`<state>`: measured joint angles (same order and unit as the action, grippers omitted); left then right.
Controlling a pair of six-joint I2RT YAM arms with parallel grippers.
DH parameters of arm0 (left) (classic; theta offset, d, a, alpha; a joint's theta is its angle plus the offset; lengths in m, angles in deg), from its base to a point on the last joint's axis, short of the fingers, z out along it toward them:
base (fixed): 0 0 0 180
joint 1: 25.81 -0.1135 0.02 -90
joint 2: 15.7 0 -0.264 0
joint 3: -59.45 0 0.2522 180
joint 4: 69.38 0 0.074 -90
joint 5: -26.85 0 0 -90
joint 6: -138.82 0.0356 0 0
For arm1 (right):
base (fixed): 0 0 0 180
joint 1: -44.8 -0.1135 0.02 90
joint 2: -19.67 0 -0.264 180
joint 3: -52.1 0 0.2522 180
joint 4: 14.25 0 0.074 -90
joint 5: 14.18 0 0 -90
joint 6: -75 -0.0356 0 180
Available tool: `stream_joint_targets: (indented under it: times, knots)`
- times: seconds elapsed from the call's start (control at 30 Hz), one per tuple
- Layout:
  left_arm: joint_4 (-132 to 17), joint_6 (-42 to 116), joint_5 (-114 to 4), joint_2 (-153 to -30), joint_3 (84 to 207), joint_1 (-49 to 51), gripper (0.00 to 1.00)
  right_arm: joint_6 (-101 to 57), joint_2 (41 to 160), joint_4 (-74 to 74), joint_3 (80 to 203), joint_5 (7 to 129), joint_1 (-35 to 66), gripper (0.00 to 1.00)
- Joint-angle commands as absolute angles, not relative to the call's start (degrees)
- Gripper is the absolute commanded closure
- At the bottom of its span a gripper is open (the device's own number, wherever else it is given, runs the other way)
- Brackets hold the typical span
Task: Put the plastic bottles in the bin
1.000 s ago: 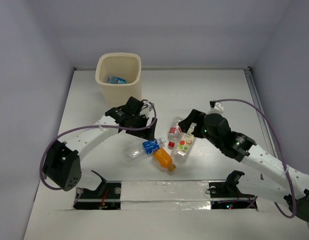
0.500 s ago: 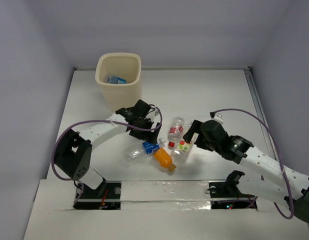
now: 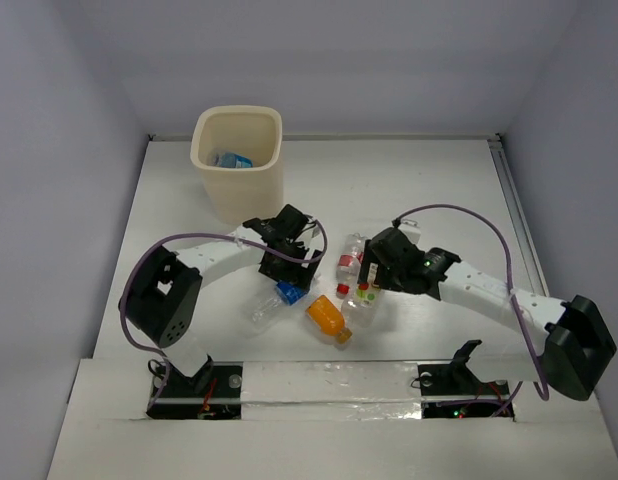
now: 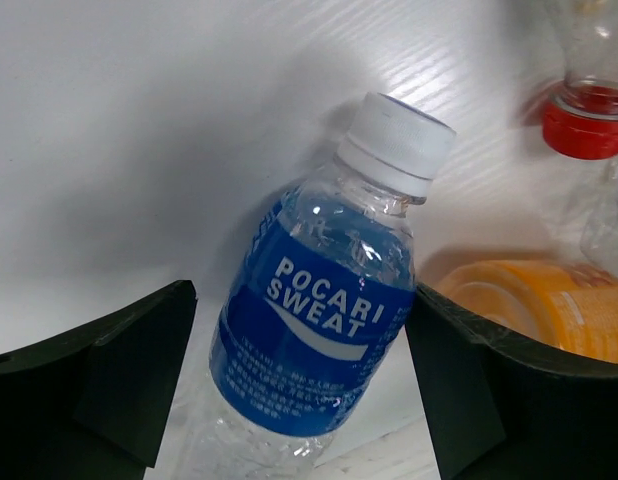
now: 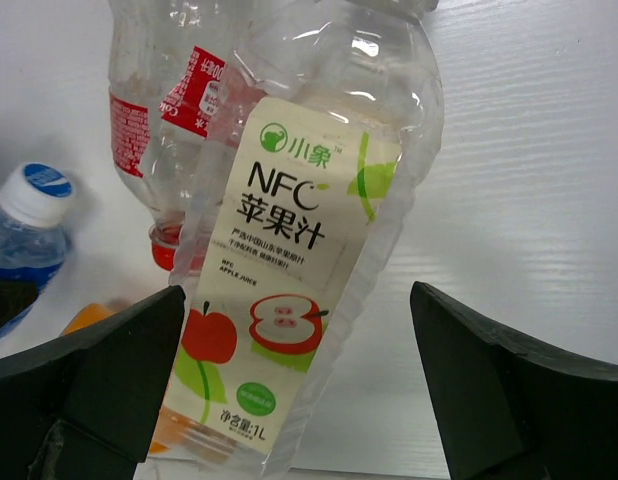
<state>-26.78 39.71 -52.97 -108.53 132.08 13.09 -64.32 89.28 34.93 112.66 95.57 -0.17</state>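
Observation:
The cream bin (image 3: 238, 150) stands at the back left with a blue-labelled bottle (image 3: 230, 160) inside. A second blue-labelled bottle (image 3: 272, 301) (image 4: 319, 320) lies on the table. My left gripper (image 3: 285, 275) (image 4: 299, 390) is open, its fingers on either side of this bottle, apart from it. The fruit-print bottle (image 3: 367, 293) (image 5: 289, 300) lies between the open fingers of my right gripper (image 3: 371, 278) (image 5: 299, 390). The red-labelled bottle (image 3: 347, 268) (image 5: 164, 130) lies beside it. The orange bottle (image 3: 327, 319) (image 4: 549, 310) lies in front. No plain clear bottle is visible.
The table is white, with grey walls at the back and sides. Its front edge (image 3: 319, 375) runs above the arm bases. The bottles lie bunched together in the middle, touching or nearly touching.
Both arms have moved down over the bottles. The left gripper now straddles the blue-labelled bottle, the right straddles the fruit-print bottle. The blue-labelled bottle has shifted slightly left.

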Motion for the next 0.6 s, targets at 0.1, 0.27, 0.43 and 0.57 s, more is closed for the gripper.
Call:
stream_joint_targets:
  times: [0.1, 0.27, 0.43, 0.57]
  knots:
    - [-27.1, 39.1, -56.8, -109.3, 130.3, 13.2, 0.22, -60.9, 94.4, 31.2, 114.6, 94.5, 2.0, 0.0]
    - [-26.8, 38.1, -59.5, -110.1, 130.0, 13.2, 0.32, -60.6, 96.5, 28.6, 112.8, 93.1, 2.6, 0.0]
    - [-26.2, 37.2, -60.3, -108.7, 130.1, 13.2, 0.49, -60.3, 98.7, 28.2, 112.9, 92.8, 3.2, 0.08]
    - [-24.4, 36.6, -60.4, -104.1, 131.1, 13.2, 0.57, -61.2, 94.8, 30.4, 111.9, 93.8, 3.2, 0.28]
